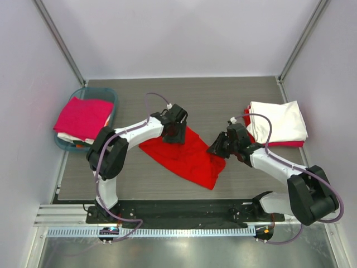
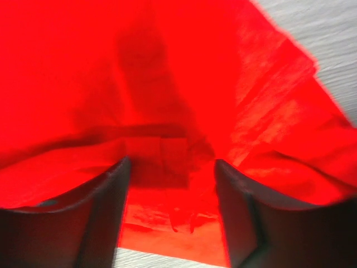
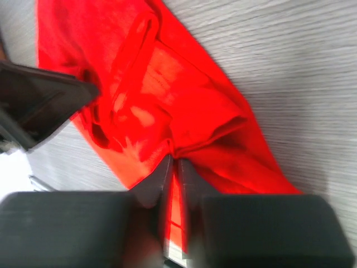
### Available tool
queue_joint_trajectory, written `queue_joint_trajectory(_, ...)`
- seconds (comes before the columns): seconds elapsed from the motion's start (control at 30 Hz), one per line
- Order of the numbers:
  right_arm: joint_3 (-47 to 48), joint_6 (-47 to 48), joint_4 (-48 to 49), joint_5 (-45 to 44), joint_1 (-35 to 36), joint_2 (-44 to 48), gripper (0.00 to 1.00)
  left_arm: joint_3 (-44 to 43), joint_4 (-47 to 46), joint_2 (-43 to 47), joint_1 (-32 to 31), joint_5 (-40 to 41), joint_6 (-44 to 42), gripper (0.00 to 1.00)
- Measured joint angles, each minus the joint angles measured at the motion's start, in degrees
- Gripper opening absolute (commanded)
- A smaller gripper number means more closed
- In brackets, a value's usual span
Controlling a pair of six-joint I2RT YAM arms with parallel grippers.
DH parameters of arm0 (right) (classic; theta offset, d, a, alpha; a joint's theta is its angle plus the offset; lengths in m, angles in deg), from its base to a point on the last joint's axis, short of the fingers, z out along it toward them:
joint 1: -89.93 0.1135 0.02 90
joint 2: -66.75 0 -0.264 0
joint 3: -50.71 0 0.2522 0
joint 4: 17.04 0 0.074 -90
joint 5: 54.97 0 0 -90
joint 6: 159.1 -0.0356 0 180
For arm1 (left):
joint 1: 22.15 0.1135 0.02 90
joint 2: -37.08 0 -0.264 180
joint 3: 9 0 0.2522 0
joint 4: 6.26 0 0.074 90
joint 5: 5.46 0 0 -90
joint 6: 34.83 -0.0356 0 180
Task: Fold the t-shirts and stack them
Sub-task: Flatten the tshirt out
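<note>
Dead centre of frame sits the red t-shirt (image 1: 187, 159): right gripper (image 3: 174, 162) pinches its right edge, left gripper (image 2: 171, 167) gapes over the upper-left corner, probably to lift and fold.

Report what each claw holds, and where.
Right claw pinches the red t-shirt by a bunched fold at its edge. Left claw is open over the shirt, gripping nothing.

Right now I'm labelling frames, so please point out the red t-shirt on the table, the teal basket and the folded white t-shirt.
red t-shirt (image 1: 187, 159): top external view, middle of the spread cloth.
teal basket (image 1: 99, 90): top external view, far rim.
white t-shirt (image 1: 279, 120): top external view, centre of its top fold.
</note>
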Motion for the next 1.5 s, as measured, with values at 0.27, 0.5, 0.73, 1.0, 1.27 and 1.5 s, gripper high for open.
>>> queue_joint_trajectory(0.27, 1.27, 0.98, -2.99, -4.50, 0.07, 4.09, 0.01, 7.76, -2.95, 3.04, 1.75, 0.87, 1.95, 0.01)
queue_joint_trajectory(0.5, 6.40, 4.57, -9.07, -8.66, -4.07, 8.13, 0.01, 19.47, -6.34, 21.27, 12.02, -0.81, 5.66, 0.00)
queue_joint_trajectory(0.73, 13.03, 7.85, -14.05, -7.56, -16.11, 9.62, 0.01, 29.81, -10.27, 45.90, 24.37, -3.69, 13.22, 0.00)
queue_joint_trajectory(1.0, 7.98, 8.81, -17.09, -7.02, -16.50, 17.07, 0.01, 39.04, -4.48, 63.01, 30.27, 2.01, 15.85, 0.60)
queue_joint_trajectory(1.27, -1.42, 8.85, -21.33, -4.76, -16.55, 25.11, 0.70, 39.26, -0.48, 61.61, 29.16, 2.99, 13.84, 0.90)
queue_joint_trajectory(1.5, 5.49, 14.49, -22.32, -3.87, -14.05, 14.45, 0.58, 25.66, 0.52, 45.64, 13.84, 4.79, 9.27, 0.89)
